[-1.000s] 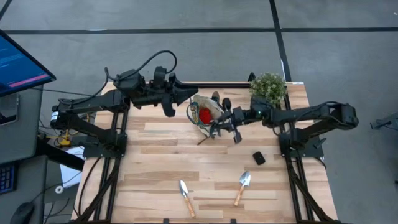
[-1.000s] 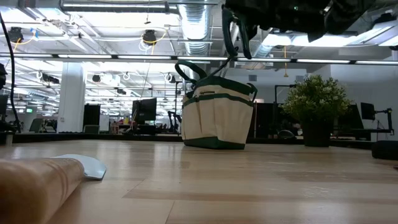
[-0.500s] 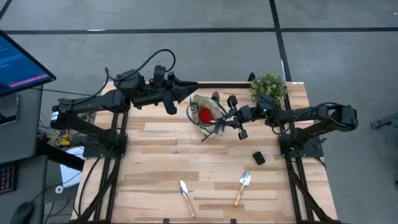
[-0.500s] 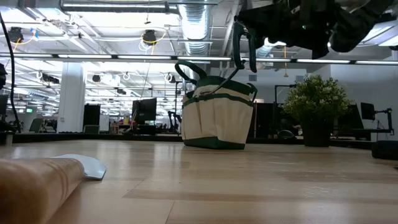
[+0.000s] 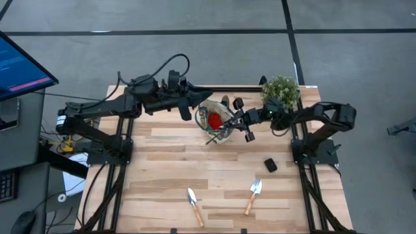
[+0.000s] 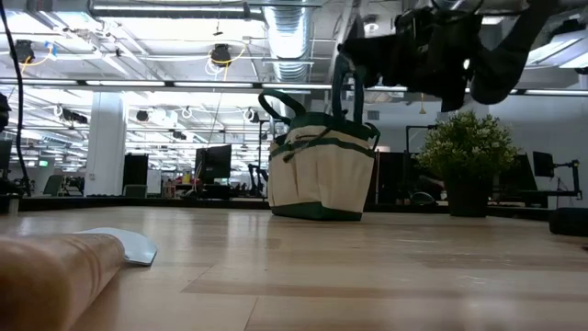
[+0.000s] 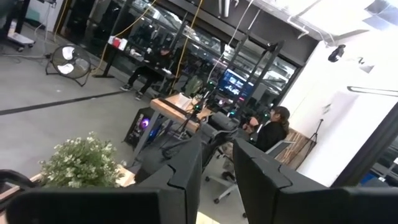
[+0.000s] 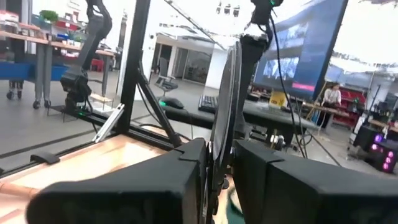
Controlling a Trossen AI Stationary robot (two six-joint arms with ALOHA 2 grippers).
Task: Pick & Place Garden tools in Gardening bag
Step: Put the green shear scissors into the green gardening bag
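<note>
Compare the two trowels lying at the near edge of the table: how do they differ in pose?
The left trowel points its silver head toward the bag side and leans left; its handle runs down to the right. The right trowel also has its head up, but its handle runs down to the left. Both lie flat, apart, with pale wooden handles.

This is looking like a robotics lab set up in a large open office hall: exposed silver ventilation ducts (image 6: 292,41) and rows of strip lights are running across the open ceiling, and the floor (image 5: 195,16) is showing as grey concrete marked with dark lines. Desks with lit monitors (image 7: 236,83) are standing well behind the wooden worktop (image 5: 169,169), a person (image 7: 270,127) is sitting at one of them, and a floor fan (image 7: 65,59) is standing on the concrete. A big screen (image 5: 19,65) is glowing beside the worktop, which is sitting on a black metal frame.
</note>
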